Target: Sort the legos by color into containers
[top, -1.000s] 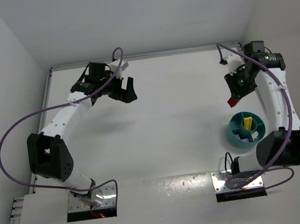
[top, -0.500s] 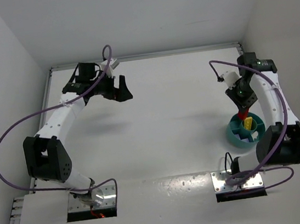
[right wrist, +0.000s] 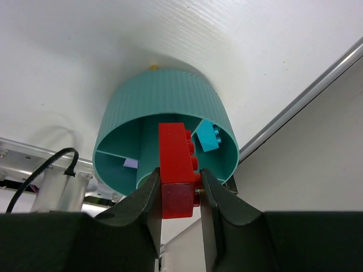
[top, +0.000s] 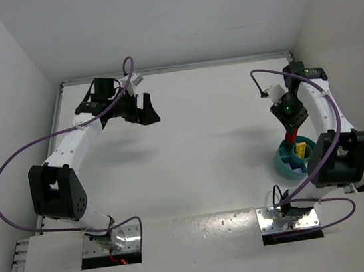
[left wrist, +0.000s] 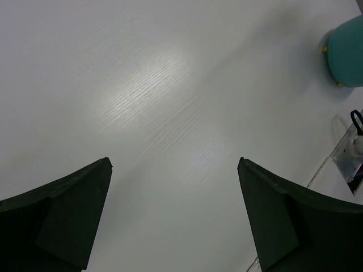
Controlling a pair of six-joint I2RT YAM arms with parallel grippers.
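My right gripper [right wrist: 180, 182] [top: 292, 133] is shut on a red lego [right wrist: 177, 164] [top: 291, 137], its two fingers pinching the brick's sides, and holds it just above the round teal container [right wrist: 161, 107] [top: 296, 158] at the table's right side. Inside the container lie a cyan lego [right wrist: 207, 136], a pale lavender lego [right wrist: 130, 163] and a yellow lego [top: 300, 150], each in its own compartment. My left gripper [top: 146, 109] [left wrist: 174, 215] hangs open over bare table at the far left, nothing between its fingers [left wrist: 68, 209].
The white side wall and a metal rail [right wrist: 300, 102] run close behind the container on the right. The right arm's base plate [top: 288, 218] and its cable [right wrist: 54, 164] lie just in front of it. The container's edge [left wrist: 349, 51] also shows in the left wrist view.
My right gripper has swung down and toward the container with the red lego, from close by to just above the dish. The left arm shifted slightly left.
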